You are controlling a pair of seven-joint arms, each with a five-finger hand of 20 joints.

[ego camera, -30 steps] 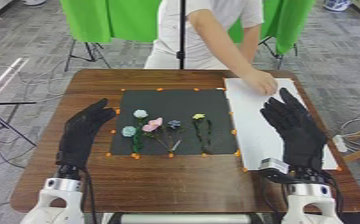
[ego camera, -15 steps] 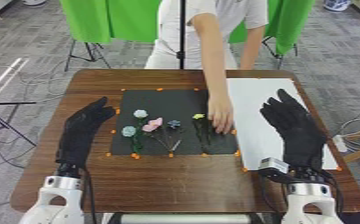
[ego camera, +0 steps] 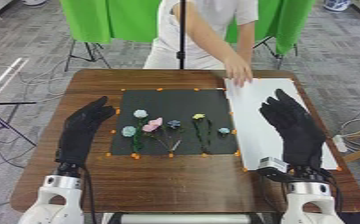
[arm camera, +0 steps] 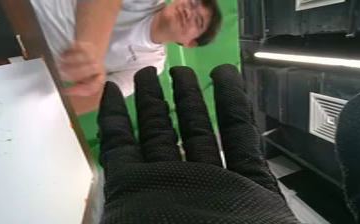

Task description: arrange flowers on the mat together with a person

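In the head view my left hand (ego camera: 85,125) is open at the dark mat's left side, and my right hand (ego camera: 294,126) is open over the white sheet (ego camera: 254,117). On the mat (ego camera: 163,97) lie pale blue flowers (ego camera: 141,114), a pink flower (ego camera: 152,124), a small dark blue flower (ego camera: 174,124) and a yellow flower (ego camera: 199,116). A light blue bloom (ego camera: 223,131) lies near the mat's right edge. The person's hand (ego camera: 238,71) is at the sheet's far end. In the right wrist view my right hand (arm camera: 190,187) has straight fingers, with nothing held.
Orange markers (ego camera: 136,156) line the mat's edges on the brown table (ego camera: 185,185). The person stands across the table, one arm extended over its far edge. A thin black pole (ego camera: 182,40) rises behind the table.
The person's hand has gone from the mat's right part back to the far end of the white sheet. A light blue bloom now shows where that hand was. Both my hands have stayed still.
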